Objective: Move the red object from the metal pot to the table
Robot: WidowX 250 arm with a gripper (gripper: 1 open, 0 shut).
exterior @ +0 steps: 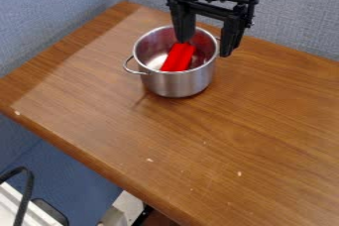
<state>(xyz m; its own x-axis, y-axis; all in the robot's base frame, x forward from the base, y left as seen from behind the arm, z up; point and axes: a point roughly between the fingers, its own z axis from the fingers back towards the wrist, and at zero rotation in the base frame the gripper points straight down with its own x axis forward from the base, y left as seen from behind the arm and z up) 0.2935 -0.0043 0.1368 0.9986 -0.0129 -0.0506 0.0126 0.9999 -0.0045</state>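
A small shiny metal pot (175, 75) with loop side handles stands on the brown wood-grain table (225, 141), toward its far side. The red object (181, 55), a bright elongated block, lies inside the pot. My black gripper (205, 38) hangs over the pot's far right rim with its fingers spread wide: one finger (180, 24) reaches down over the red object, the other (231, 40) is outside the rim on the right. Nothing is held between them.
A blue-grey wall stands behind the table. The table's front edge runs diagonally at lower left, with floor and dark cables below it. Bare wood stretches in front of and right of the pot.
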